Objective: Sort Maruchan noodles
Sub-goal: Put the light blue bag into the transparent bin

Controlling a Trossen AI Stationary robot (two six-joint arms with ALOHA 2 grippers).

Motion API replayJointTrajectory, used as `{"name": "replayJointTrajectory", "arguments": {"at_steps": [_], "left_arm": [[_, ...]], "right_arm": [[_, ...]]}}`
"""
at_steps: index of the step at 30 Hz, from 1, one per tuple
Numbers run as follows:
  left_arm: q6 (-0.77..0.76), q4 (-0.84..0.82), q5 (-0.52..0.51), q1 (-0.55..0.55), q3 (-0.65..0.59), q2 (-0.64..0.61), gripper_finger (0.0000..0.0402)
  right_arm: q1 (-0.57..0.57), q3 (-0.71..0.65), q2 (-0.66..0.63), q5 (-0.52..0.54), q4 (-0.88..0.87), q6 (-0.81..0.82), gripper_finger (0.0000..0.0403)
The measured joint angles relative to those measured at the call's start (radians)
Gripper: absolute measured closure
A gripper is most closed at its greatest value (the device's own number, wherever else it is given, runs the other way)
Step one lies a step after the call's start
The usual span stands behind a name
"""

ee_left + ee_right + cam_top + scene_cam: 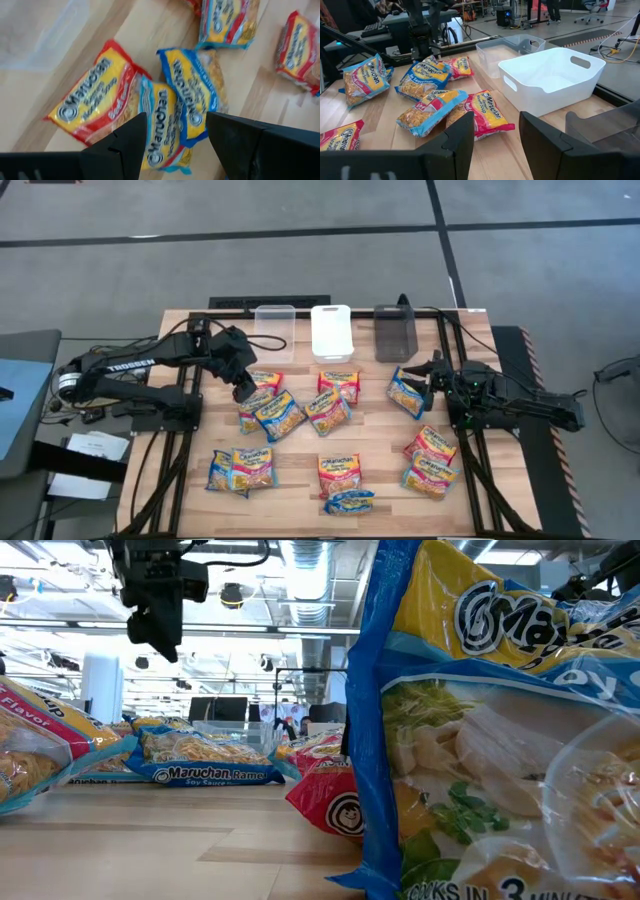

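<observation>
Grey floor (300,265) crossed by dark lines surrounds the wooden bench (380,455); ceiling lights (310,565) and pipes hang beyond.

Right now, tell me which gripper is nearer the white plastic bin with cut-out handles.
Right, narrowly. The white plastic bin stands at the table's far edge; the right gripper, open, sits to its right, while the left gripper, open, hovers over packets to its left.

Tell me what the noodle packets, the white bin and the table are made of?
The noodle packets look like thin shiny plastic film: they crinkle and catch the light. The white bin looks like smooth hard plastic, moulded in one piece with cut-out handles and a slightly matte finish. The table looks like pale wood: grain lines and plank seams show, though it could be a wood-look surface.
</observation>
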Motion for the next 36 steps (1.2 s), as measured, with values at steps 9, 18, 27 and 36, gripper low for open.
{"name": "replayJointTrajectory", "arguments": {"at_steps": [9, 18, 27, 36], "left_arm": [[0.010, -0.048, 0.002, -0.001, 0.000, 0.091, 0.0210], [0.047, -0.063, -0.002, -0.001, 0.000, 0.218, 0.0210], [0.097, -0.066, 0.010, -0.005, 0.000, 0.328, 0.0210], [0.134, -0.047, 0.035, -0.024, 0.000, 0.406, 0.0210]], "right_arm": [[0.000, 0.000, 0.000, 0.000, 0.000, 0.000, 0.0223], [0.000, 0.000, 0.000, 0.000, 0.000, 0.000, 0.0223], [0.000, 0.000, 0.000, 0.000, 0.000, 0.000, 0.0223], [0.000, 0.000, 0.000, 0.000, 0.000, 0.000, 0.0223]]}}
